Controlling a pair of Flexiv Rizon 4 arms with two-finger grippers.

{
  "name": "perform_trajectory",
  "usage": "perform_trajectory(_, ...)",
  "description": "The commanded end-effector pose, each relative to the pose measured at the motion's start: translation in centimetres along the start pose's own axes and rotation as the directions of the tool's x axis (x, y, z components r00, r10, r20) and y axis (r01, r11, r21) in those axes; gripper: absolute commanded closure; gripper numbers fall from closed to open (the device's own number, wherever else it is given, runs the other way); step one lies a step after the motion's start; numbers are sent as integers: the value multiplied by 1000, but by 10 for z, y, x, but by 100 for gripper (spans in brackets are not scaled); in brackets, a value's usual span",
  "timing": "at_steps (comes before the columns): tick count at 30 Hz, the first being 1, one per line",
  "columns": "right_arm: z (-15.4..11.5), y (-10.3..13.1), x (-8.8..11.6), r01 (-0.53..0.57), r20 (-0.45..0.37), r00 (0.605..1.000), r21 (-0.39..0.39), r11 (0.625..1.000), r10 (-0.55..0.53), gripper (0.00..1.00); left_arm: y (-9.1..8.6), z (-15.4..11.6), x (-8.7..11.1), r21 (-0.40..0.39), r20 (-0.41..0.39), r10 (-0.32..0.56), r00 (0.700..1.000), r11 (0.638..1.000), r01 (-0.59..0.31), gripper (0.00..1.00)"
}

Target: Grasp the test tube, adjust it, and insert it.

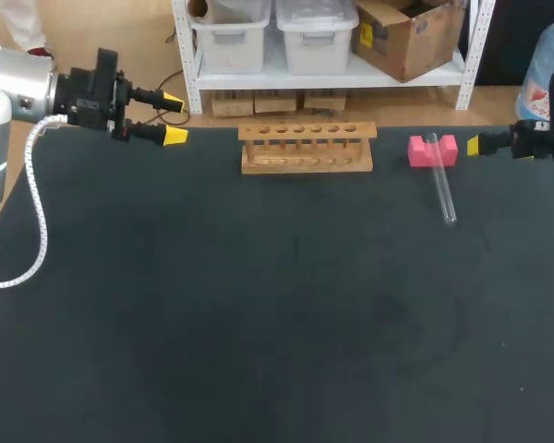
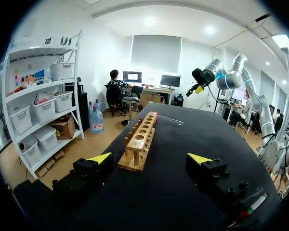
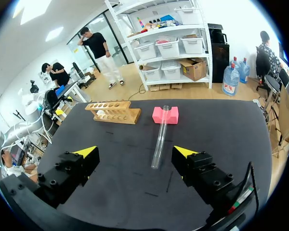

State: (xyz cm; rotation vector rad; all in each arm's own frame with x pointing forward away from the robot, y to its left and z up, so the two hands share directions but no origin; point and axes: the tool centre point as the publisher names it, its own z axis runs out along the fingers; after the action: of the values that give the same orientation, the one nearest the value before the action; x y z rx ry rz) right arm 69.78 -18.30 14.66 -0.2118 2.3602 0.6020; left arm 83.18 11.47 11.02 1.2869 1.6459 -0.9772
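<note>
Tube point(image 1: 442, 189) on pink blk point(image 1: 418, 151), nr rack point(image 1: 307, 149)

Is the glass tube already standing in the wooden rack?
No, the test tube lies slanted, one end on the pink block, apart from the rack.

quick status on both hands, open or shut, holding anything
Left hand: open, holding nothing.
Right hand: open, holding nothing; the test tube lies untouched ahead of it.
</note>
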Motion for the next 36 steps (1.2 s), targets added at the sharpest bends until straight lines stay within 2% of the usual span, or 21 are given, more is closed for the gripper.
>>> perform_trajectory(1,-1,1,0,0,0,1000,6,1000,0,0,-3,0,1,-7,3,3,1000,1000,-3,0)
perform_trajectory(2,-1,1,0,0,0,1000,6,1000,0,0,-3,0,1,-7,3,3,1000,1000,-3,0)
perform_trajectory(5,2,-3,-3,20,-4,1000,133,991,-20,0,-3,0,1,-7,3,3,1000,1000,-3,0)
perform_trajectory(9,8,-5,-7,49,2,999,292,955,-51,0,-3,0,1,-7,3,3,1000,1000,-3,0)
perform_trajectory(12,14,-7,-9,61,24,997,375,925,-75,0,-3,0,1,-7,3,3,1000,1000,-3,0)
perform_trajectory(18,25,-15,-14,62,113,985,469,881,-129,0,-3,0,1,-7,3,3,1000,1000,-3,0)
perform_trajectory(21,32,-19,-17,74,124,979,524,848,-162,0,-3,0,1,-7,3,3,1000,1000,-3,0)
perform_trajectory(24,39,-23,-18,77,113,979,562,823,-169,0,-3,0,1,-7,3,3,1000,1000,-3,0)
perform_trajectory(30,53,-26,-21,70,103,982,578,813,-157,0,-3,0,1,-7,3,3,1000,1000,-3,0)
perform_trajectory(33,63,-23,-23,97,61,983,617,781,-171,0,-3,0,1,-7,3,3,1000,1000,-3,0)
perform_trajectory(34,66,-22,-23,114,31,984,640,760,-174,0,-3,0,1,-7,3,3,1000,1000,-3,0)
perform_trajectory(36,66,-22,-23,114,31,984,640,760,-174,0,-3,0,1,-7,3,3,1000,1000,-3,0)
